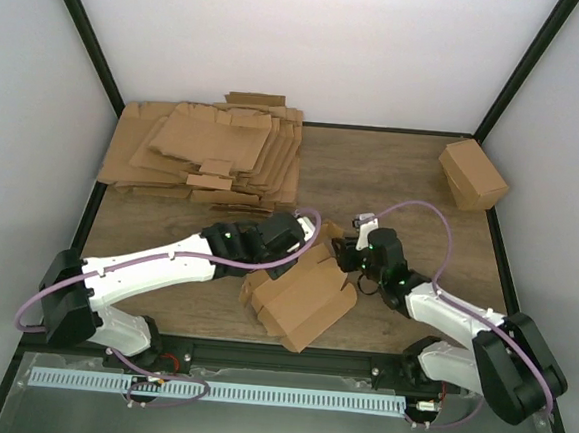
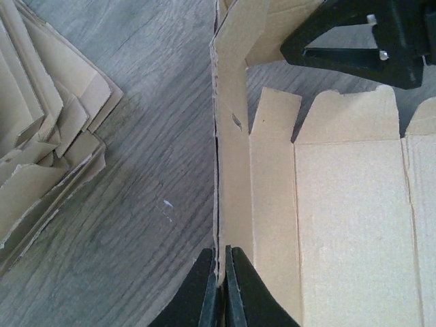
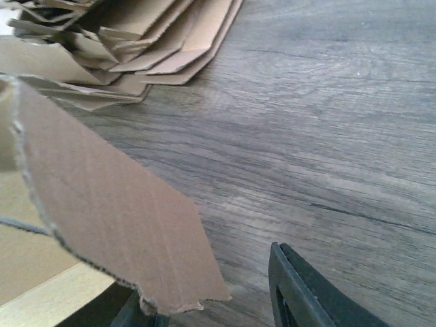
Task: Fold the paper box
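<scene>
The paper box [image 1: 303, 303] is a half-opened brown cardboard sheet lying near the table's front middle, between the two arms. My left gripper [image 1: 303, 240] is shut on it. In the left wrist view its fingers [image 2: 223, 286] pinch the upright side panel's edge, and the flat panels [image 2: 347, 225] spread out to the right. My right gripper [image 1: 339, 256] is at the sheet's far right corner. In the right wrist view a raised flap [image 3: 109, 211] covers the left finger, and the right finger [image 3: 293, 293] stands clear of it, so the gripper [image 3: 211, 306] is open.
A thick pile of flat brown sheets [image 1: 209, 155] lies at the back left and shows in both wrist views [image 2: 41, 136] [image 3: 136, 41]. A folded brown cardboard cuboid [image 1: 471, 174] sits at the back right corner. Bare wood table [image 3: 327, 136] stretches beyond the right gripper.
</scene>
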Tool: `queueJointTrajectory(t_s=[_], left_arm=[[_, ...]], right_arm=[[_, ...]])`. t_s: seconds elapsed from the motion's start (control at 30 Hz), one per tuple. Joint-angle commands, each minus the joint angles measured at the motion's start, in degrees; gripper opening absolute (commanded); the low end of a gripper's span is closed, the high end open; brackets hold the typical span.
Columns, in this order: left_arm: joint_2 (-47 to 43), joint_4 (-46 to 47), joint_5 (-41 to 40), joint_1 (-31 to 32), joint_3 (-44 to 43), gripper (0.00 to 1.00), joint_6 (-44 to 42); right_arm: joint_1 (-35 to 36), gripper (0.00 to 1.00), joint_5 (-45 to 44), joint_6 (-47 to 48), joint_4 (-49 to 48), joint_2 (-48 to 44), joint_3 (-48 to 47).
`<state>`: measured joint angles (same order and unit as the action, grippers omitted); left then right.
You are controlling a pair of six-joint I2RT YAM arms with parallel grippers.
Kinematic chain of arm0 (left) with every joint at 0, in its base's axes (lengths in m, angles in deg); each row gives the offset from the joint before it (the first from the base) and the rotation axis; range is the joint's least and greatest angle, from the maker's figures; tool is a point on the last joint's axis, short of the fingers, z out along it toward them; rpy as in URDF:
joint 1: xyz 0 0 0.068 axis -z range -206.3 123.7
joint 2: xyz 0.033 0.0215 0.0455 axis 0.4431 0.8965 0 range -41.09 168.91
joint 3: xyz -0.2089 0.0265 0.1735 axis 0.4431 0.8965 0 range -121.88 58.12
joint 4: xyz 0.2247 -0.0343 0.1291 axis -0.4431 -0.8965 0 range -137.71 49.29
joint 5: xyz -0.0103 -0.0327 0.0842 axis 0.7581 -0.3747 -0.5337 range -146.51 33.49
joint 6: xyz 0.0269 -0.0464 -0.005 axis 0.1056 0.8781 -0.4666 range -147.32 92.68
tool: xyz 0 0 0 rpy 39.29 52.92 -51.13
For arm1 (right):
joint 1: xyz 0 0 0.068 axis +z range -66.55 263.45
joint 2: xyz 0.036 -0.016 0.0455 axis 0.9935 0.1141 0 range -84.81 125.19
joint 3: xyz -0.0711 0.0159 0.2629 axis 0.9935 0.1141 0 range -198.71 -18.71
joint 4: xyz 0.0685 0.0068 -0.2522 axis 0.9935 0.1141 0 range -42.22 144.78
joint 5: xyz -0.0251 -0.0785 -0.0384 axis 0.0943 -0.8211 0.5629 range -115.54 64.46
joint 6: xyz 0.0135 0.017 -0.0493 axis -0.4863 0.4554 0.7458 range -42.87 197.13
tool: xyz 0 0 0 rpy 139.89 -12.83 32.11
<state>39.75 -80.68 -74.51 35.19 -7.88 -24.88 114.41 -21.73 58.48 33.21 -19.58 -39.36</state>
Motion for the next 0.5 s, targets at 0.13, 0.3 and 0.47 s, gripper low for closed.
queueJointTrajectory(t_s=[0.13,0.3,0.47], left_arm=[[4.1,-1.7,-2.7,0.3,-2.8,0.04,-0.3],[6.7,-1.1,-3.4,0.3,-2.0,0.04,0.6],[8.8,-0.4,-3.7,0.4,-0.8,0.04,0.9]], right_arm=[[0.4,0.45,-2.4,-1.8,3.6,5.4,-5.0],[0.4,0.42,-1.3,-2.5,2.4,8.8,-4.8],[0.3,0.42,1.2,-3.1,2.7,13.2,-5.8]])
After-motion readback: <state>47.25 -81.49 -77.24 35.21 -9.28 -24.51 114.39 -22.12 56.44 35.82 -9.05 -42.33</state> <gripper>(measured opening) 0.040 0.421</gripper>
